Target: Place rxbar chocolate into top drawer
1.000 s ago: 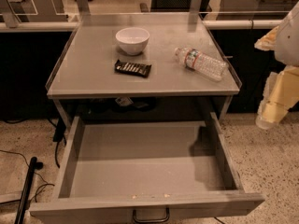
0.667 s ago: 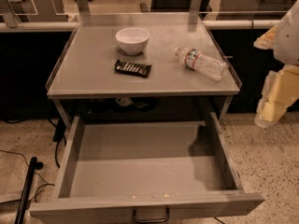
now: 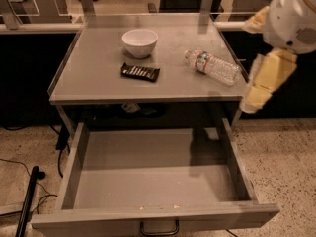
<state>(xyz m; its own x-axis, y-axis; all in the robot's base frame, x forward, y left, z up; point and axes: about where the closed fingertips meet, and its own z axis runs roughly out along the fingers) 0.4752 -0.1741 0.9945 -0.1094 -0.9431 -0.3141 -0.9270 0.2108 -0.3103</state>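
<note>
The rxbar chocolate (image 3: 140, 72), a small flat black bar with white lettering, lies on the grey tabletop (image 3: 98, 83) just in front of a white bowl. The top drawer (image 3: 153, 216) is pulled wide open below the tabletop, and its grey inside holds nothing but a few crumbs near the front. Its dark pull handle (image 3: 159, 229) shows at the bottom edge. Only my arm's white links and cream gripper (image 3: 269, 75) show at the right, beside the table's right edge and above the floor. The gripper itself is open.
A white bowl (image 3: 140, 42) stands at the back middle of the tabletop. A clear plastic water bottle (image 3: 213, 67) lies on its side at the right. A black pole and cables (image 3: 27, 201) lie on the speckled floor at the left.
The arm links at the right have shifted slightly. The bar, bowl, bottle and drawer have not moved.
</note>
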